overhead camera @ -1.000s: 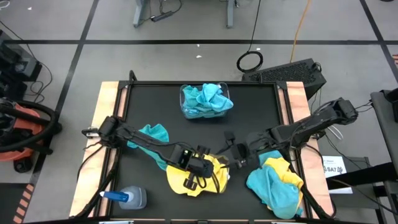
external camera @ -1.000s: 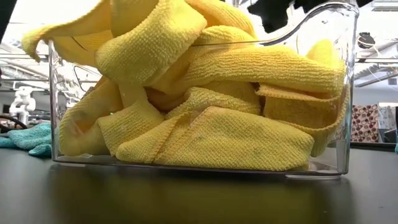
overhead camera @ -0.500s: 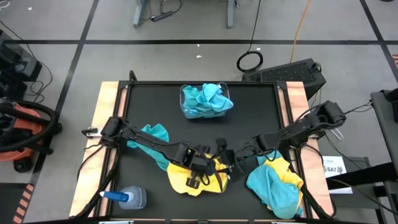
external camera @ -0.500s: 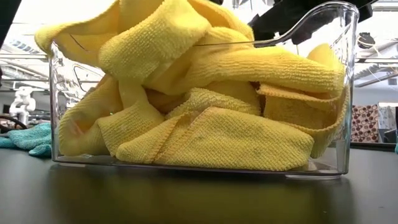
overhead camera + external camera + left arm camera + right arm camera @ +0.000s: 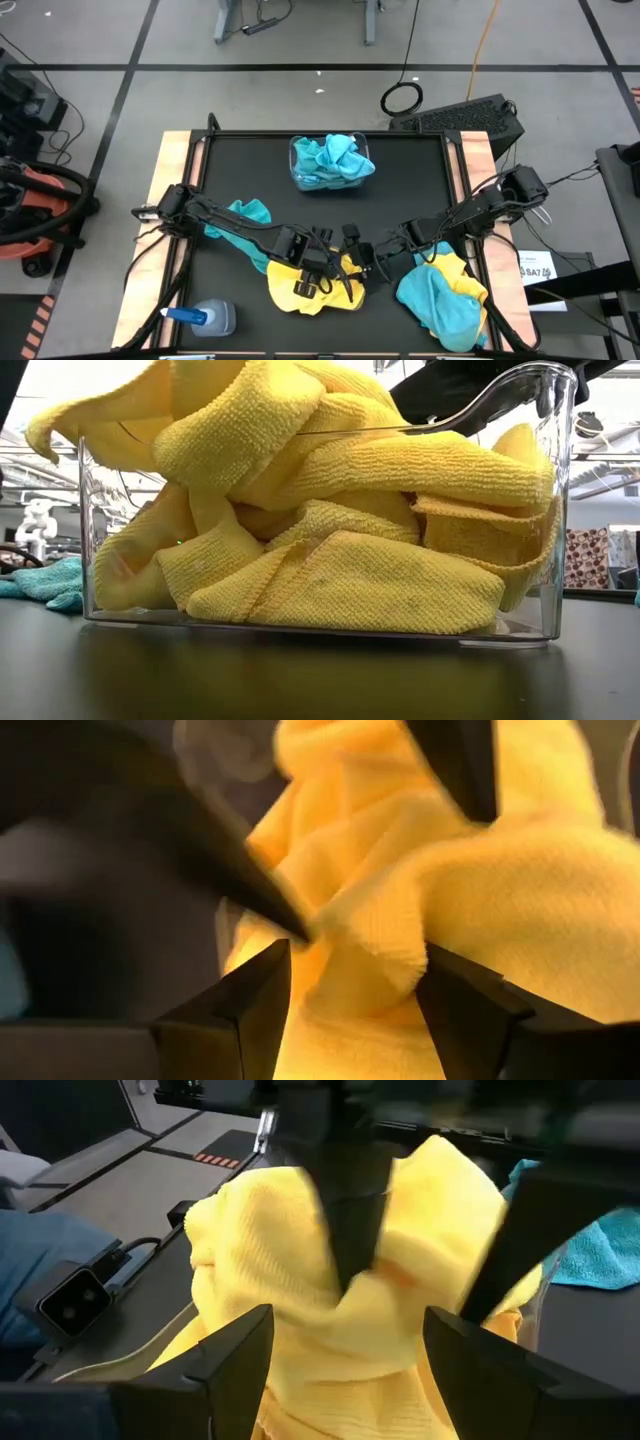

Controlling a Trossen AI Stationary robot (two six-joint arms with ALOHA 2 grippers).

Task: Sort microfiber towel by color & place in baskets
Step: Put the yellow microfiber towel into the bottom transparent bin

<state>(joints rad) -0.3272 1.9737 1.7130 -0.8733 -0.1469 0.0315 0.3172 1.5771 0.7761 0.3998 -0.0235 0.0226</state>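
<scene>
Across our black table (image 5: 240,160) we count two baskets: turquoise towels upper centre (image 5: 331,162), yellow towels lower centre (image 5: 318,283). Both grippers, left (image 5: 322,270) and right (image 5: 356,258), hover there with jaws apart, seemingly empty.

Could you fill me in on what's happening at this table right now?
Both arms are over the near basket, which is heaped with yellow towels. The left gripper has its fingers apart around a fold of yellow cloth, and the right gripper, open, sits just beside it at the same pile. The far basket holds turquoise towels. A mixed heap of turquoise and yellow waits at the table's right edge, and one turquoise cloth lies near the left arm.
</scene>
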